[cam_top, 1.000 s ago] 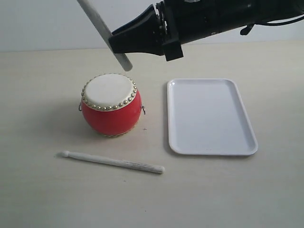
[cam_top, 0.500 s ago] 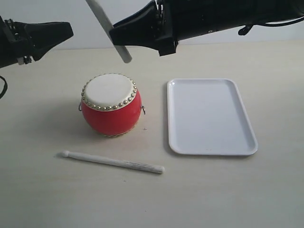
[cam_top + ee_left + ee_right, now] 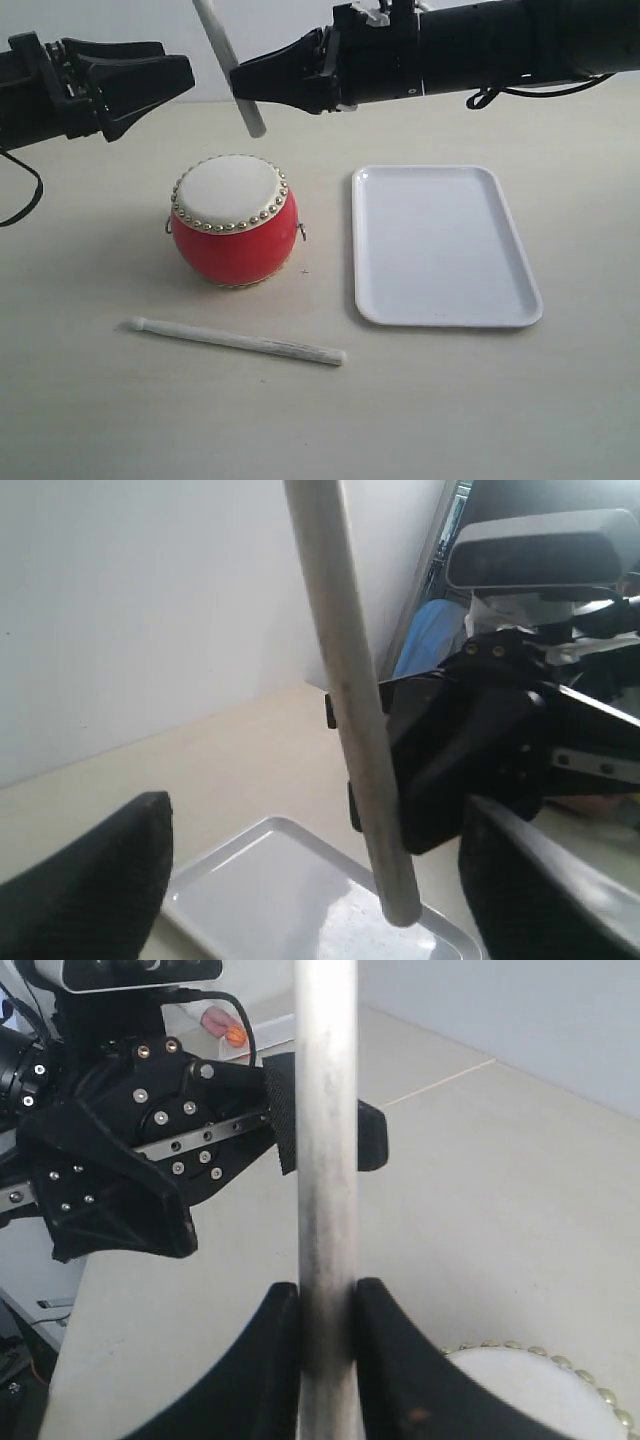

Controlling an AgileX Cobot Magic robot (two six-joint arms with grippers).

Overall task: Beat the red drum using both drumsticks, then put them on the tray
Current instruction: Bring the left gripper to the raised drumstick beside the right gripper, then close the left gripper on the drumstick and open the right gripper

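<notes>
Above the red drum (image 3: pixel 234 222) on the bench (image 3: pixel 120 420), the right gripper (image 3: pixel 240 82) is clamped on one tilted drumstick (image 3: pixel 228 65). The left gripper (image 3: pixel 185 78) hangs nearby, jaws wide apart. The second drumstick (image 3: pixel 238 341) lies before the drum, the white tray (image 3: pixel 445 245) beside it.

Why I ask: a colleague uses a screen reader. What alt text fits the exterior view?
The right claw holds a drumstick slanted above the red drum, while the left claw hangs open and empty. A second drumstick lies on the table in front of the drum; the white tray beside it holds nothing.
</notes>
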